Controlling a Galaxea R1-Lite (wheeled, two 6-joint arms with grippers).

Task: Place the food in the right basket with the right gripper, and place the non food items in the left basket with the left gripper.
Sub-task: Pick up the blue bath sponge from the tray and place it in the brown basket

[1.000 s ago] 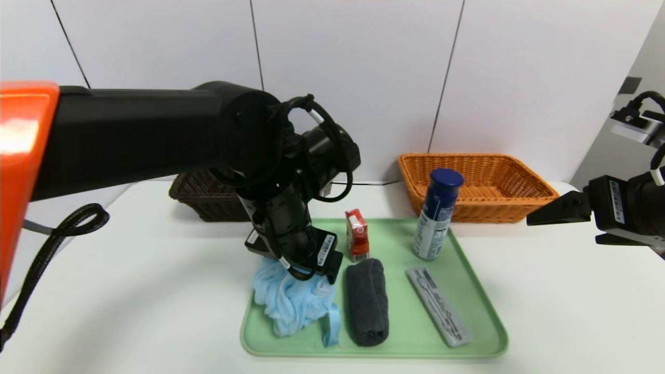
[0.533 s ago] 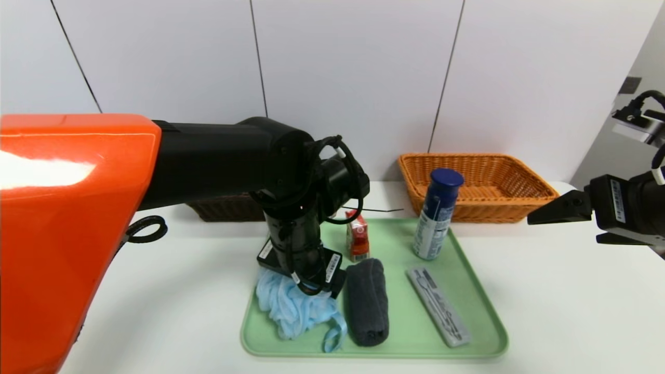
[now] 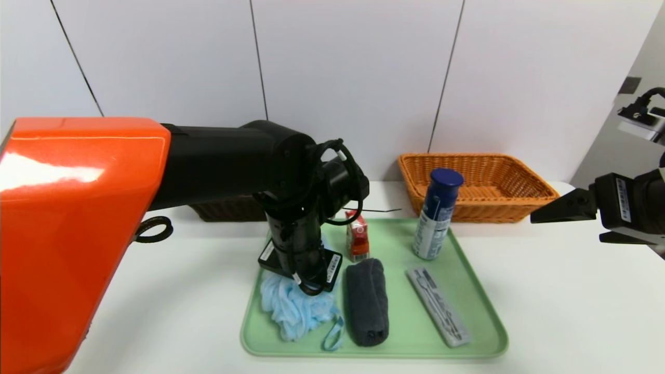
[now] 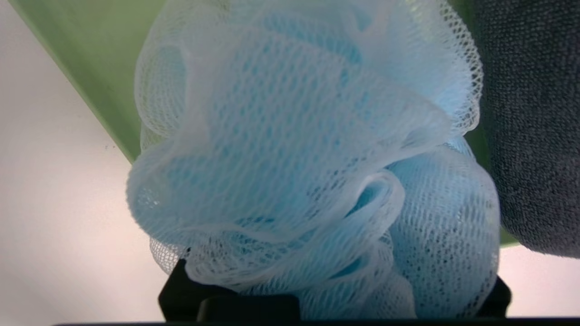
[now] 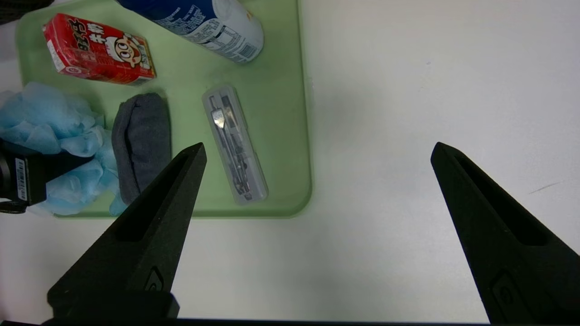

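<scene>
The blue mesh puff (image 3: 297, 306) sits on the tray's (image 3: 374, 354) left side under the left end effector (image 3: 306, 280); whether that is clamped, I cannot tell. Likely light, squashy: pinch its dense middle. Right end effector (image 5: 319, 145), spread apart, idles off to the right.

We seem to be at a robot test station, perhaps a lab: a white worktop (image 3: 176, 291) with a green tray (image 3: 405, 332), plain white panels (image 3: 353, 67) behind it, and robot arms (image 3: 223, 166) over it.
</scene>
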